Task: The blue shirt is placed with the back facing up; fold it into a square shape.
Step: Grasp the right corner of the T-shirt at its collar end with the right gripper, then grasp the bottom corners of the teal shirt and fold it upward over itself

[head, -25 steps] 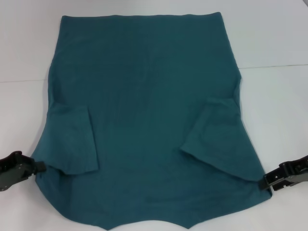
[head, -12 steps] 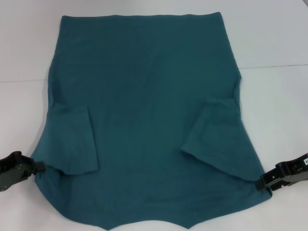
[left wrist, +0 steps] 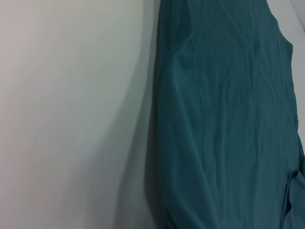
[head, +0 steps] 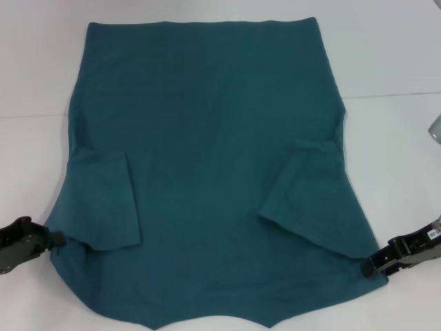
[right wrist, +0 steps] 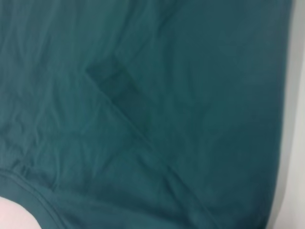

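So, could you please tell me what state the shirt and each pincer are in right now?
blue shirt: spread flat on the white table, both sleeves folded inward onto the body.
left pincer: at the shirt's left edge, near the folded sleeve.
right pincer: at the shirt's right edge, low by the table.

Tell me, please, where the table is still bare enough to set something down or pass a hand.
Bare white table lies on both sides of the blue shirt, widest toward the far corners. The shirt covers the middle. Near the front it is crowded: the left pincer and the right pincer sit at the shirt's near corners.
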`<state>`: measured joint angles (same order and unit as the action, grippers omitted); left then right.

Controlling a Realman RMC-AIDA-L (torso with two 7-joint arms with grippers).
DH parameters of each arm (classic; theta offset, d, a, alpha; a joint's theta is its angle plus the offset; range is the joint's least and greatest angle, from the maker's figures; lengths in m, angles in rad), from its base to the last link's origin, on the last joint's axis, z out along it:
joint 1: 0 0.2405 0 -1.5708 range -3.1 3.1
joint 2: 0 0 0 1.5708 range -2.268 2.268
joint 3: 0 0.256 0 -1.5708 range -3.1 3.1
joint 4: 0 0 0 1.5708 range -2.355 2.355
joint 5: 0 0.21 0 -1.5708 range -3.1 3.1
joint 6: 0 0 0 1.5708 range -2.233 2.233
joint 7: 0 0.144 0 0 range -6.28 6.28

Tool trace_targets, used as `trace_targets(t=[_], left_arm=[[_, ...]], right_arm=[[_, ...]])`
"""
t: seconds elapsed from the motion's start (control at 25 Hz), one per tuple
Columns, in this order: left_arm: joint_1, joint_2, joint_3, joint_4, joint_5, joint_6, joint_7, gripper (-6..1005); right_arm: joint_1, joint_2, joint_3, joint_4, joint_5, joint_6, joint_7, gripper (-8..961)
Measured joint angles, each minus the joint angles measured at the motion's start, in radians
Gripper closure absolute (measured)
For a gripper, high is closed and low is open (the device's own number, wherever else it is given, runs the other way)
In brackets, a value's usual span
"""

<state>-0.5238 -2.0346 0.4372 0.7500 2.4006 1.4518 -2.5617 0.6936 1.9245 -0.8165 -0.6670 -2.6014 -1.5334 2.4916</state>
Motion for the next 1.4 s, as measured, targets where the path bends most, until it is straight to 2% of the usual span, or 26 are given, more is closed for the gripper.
trace_targets(t=[0.4,0.88,1.08,1.4], left_arm=[[0.001,-0.001,0.000,0.000,0.000,-0.002,0.000,993],[-0.001,-0.001,0.000,0.000,0.000,-0.002,0.000,993],[-0.002,-0.001,0.001,0.000,0.000,-0.002,0.000,993],[-0.004,0.005,0.010,0.004,0.007,0.039,0.012,992]], right_arm=[[0.032,0.028,-0.020,0.004,0.001,0.010,-0.004,418],[0.033,0.029,-0.010,-0.013,0.004,-0.003,0.001,453],[0.033,0.028,-0.012,-0.013,0.003,-0.005,0.001,674],[0.034,0.014,-0.006,-0.039,0.003,-0.069,-0.005,830]])
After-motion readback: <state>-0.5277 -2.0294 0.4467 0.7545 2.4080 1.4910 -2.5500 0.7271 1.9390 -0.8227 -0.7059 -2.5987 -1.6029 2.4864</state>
